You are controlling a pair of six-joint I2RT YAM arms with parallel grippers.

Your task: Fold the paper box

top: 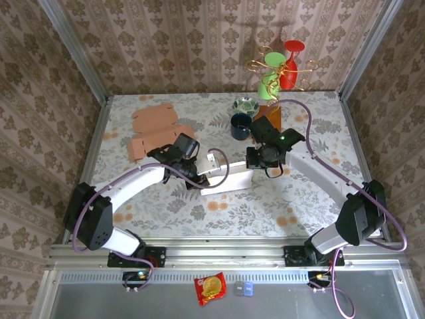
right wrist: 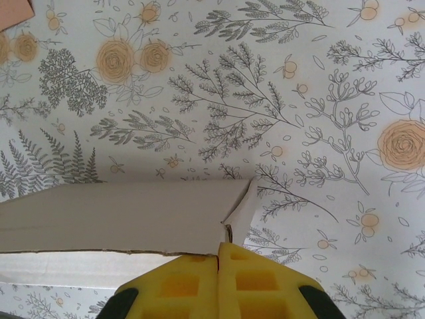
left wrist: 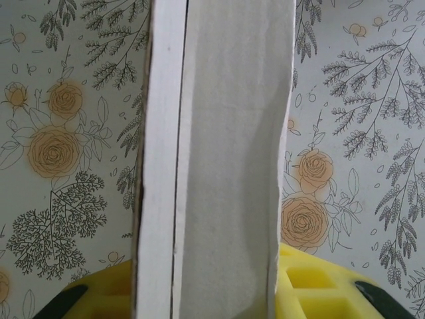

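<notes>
Top external view: the white paper box sits half folded in the middle of the table. Left hand pinches its wall. Right hand is pressed together at its corner.

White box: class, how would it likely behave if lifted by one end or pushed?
Probably light: the box is thin sheet card. It likely bends easily, since its flap curls at the corner. Flat-sided, so it would probably slide rather than roll.

Paper box, ends out of frame
</notes>
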